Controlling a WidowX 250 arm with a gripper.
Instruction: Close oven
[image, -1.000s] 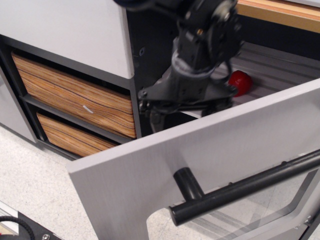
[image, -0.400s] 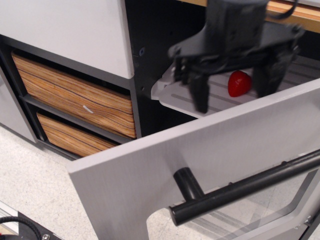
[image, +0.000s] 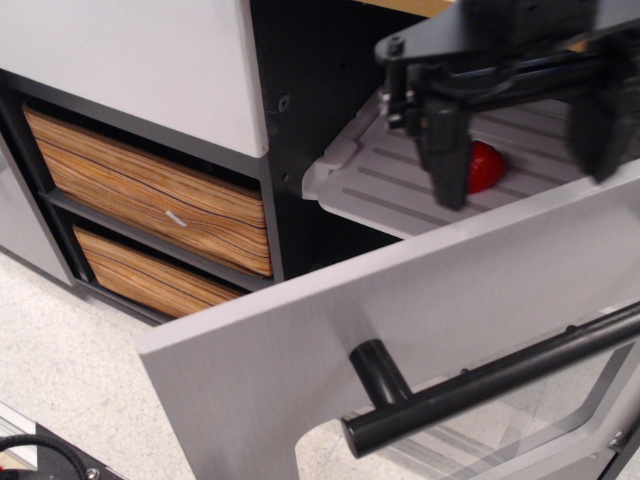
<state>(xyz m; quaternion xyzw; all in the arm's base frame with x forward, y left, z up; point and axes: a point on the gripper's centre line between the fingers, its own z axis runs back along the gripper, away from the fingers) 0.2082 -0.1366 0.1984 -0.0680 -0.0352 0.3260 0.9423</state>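
we see the oven (image: 400, 330) door hanging open, our pincer (image: 520, 135) spread wide above its rack (image: 390, 180), gripping nothing.

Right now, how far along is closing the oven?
Nothing looks done: the oven door hangs wide open, its rack exposed with a red object on it. In hand: the gripper hovers open above the rack, touching nothing. Left: get against the door or its black handle and swing it shut.

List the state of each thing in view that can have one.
oven door: open, swung down
oven rack: in place inside the oven, red toy on it
claw: open, empty, above the rack
upper wood-grain drawer: shut
lower wood-grain drawer: shut
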